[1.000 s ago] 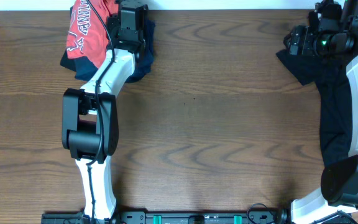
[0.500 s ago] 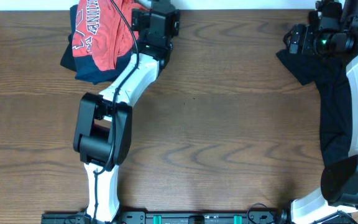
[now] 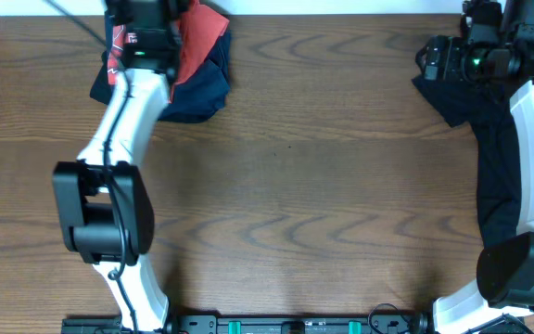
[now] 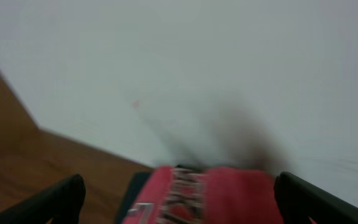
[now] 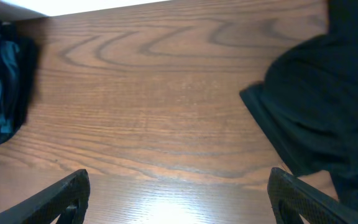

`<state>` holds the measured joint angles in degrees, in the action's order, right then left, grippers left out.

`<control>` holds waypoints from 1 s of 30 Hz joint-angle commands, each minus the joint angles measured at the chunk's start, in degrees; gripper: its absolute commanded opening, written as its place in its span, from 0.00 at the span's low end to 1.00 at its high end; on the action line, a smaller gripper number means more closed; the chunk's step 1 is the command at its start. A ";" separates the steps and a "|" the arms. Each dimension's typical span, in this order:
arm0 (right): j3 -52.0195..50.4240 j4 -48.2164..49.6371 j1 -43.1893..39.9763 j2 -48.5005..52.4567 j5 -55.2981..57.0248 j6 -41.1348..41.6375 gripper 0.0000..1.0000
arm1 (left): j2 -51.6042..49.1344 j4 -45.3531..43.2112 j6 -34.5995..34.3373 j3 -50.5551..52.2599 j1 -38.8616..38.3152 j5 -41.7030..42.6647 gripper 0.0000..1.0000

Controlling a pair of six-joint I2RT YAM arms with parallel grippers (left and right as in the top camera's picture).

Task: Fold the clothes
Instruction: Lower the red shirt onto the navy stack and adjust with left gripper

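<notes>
Coral-red crumpled soft tee point(image 3: 204, 32) w/ white lettering atop navy cloth point(image 3: 197, 93); wood-grain tabletop point(image 3: 323, 186); L claw point(image 4: 179, 182), R claw point(image 5: 179, 176) spread wide.

My overhead feed is filled by a dark brown wooden table point(image 3: 323, 186) with wavy grain. Beyond its far edge I see a plain white wall point(image 4: 241, 56), shadowed in places and blurred in the left wrist view.

Dark brown wooden table point(image 3: 323, 186), wavy grain running side to side, fills most of overhead view. White surface point(image 3: 341, 6) runs along table's far edge, blurred and pale in left wrist view. Black rail point(image 3: 295, 326) with green fittings at table's near edge.
</notes>
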<state>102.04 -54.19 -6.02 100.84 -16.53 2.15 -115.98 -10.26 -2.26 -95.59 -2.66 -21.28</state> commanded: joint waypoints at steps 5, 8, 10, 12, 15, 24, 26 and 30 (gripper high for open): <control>0.28 0.57 1.99 -0.11 -0.42 -0.50 0.90 | -10.01 3.37 -10.73 -0.31 4.35 7.91 0.98; 0.28 0.63 2.03 -0.11 -0.42 -0.50 0.90 | -14.60 6.67 -10.73 -0.31 4.35 8.92 0.98; 0.28 0.61 2.03 -0.11 -0.42 -0.50 0.90 | -17.42 8.61 -10.71 -0.31 4.09 9.88 0.98; 0.28 0.61 2.03 -0.11 -0.42 -0.50 0.90 | -18.86 9.46 -10.73 -0.31 3.85 10.40 0.98; 0.28 0.63 2.03 -0.11 -0.42 -0.50 0.90 | -19.26 9.40 -10.71 -0.31 3.43 10.36 0.98; 0.28 2.01 2.03 -0.11 -0.44 -0.50 0.91 | -10.16 9.88 -10.47 -0.33 2.84 10.36 0.98; 0.28 2.25 2.03 -0.11 -0.44 -0.50 0.93 | -6.14 11.10 -10.51 -0.33 2.73 10.38 0.98; 0.28 1.92 1.92 -0.11 -0.46 -1.01 0.98 | 2.08 15.37 -10.54 -0.33 1.88 10.38 0.98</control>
<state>102.04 -52.23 -4.29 100.84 -16.56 2.15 -121.78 3.95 -12.43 -95.57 0.40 -11.92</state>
